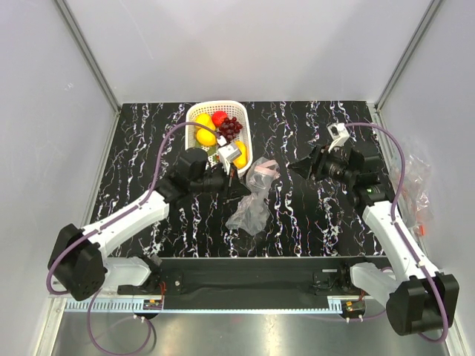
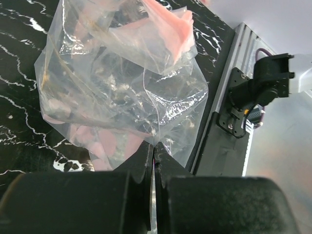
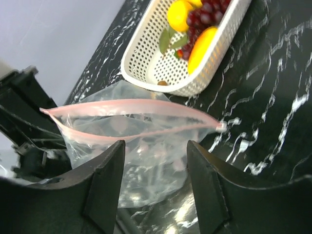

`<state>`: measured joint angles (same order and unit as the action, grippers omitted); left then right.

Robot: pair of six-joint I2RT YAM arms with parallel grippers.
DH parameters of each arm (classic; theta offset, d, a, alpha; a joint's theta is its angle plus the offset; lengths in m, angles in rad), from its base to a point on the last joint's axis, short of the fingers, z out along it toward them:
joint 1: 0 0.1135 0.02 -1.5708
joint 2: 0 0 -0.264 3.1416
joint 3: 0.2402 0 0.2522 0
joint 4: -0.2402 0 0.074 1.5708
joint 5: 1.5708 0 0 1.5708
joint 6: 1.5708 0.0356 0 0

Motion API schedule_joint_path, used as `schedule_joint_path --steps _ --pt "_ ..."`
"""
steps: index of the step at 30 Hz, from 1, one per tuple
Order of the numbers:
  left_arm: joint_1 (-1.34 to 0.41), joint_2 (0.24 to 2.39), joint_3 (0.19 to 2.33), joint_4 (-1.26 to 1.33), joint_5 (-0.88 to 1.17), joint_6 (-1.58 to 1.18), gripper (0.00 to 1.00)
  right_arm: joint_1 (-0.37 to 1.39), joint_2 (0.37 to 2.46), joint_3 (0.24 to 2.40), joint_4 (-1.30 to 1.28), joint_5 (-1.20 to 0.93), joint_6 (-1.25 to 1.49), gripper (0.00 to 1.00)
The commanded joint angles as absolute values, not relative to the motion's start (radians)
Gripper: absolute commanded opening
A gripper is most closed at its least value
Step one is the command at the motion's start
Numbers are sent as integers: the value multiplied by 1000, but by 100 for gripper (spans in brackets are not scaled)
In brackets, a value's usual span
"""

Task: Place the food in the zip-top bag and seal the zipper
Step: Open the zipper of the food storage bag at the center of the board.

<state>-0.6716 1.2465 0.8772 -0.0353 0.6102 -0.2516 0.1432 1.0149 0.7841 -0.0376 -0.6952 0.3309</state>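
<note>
Fruit (image 1: pixel 207 136) lies in the white basket (image 1: pixel 194 111) at the far side of the desk (image 1: pixel 334 215), and none shows inside the bag (image 1: pixel 256 196), so the job looks to be at the stage of readying the bag for loading. The left arm (image 1: pixel 126 219) has its jaws closed tight on a fold of the bag's thin plastic, near the bottom end as its wrist view shows it. This lifts the bag partly off the desk between basket and right arm (image 1: pixel 393 230), apparently to steady it. The pink zipper (image 3: pixel 131 105) faces the right wrist camera, its two lips parted into a narrow slit. The right jaws stand apart just in front of it, touching nothing, probably lined up to take one lip and widen the mouth. By count: one held bag with one zipper, at least one more bag at the far right, one basket, two arms. In the basket I make out one red apple (image 1: pixel 220 117), one dark grape bunch (image 3: pixel 204 12), one green piece (image 3: pixel 165 41) and about three yellow or orange pieces. The left wrist covers part of the basket from above, so there may be more.
</note>
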Motion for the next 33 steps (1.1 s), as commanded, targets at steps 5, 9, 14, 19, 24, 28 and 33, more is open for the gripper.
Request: schedule_joint_path --steps 5,9,14,19,24,28,33 --pt "-742 1221 776 43 436 -210 0 152 1042 844 -264 -470 729 64" --pt "-811 1223 752 44 327 -173 0 156 1058 868 -349 -408 853 68" --pt "-853 1178 697 80 268 -164 0 163 1094 833 -350 -376 984 69" --pt "-859 1147 649 95 259 -161 0 196 1109 775 -307 -367 1068 61" --pt "-862 1146 630 100 271 -156 0 251 1117 727 -221 -357 1130 55" --pt "-865 1146 629 100 276 -155 0 297 1166 713 -163 -353 1166 54" --pt "-868 1144 629 91 275 -152 0 376 1221 703 -89 -324 1227 52"
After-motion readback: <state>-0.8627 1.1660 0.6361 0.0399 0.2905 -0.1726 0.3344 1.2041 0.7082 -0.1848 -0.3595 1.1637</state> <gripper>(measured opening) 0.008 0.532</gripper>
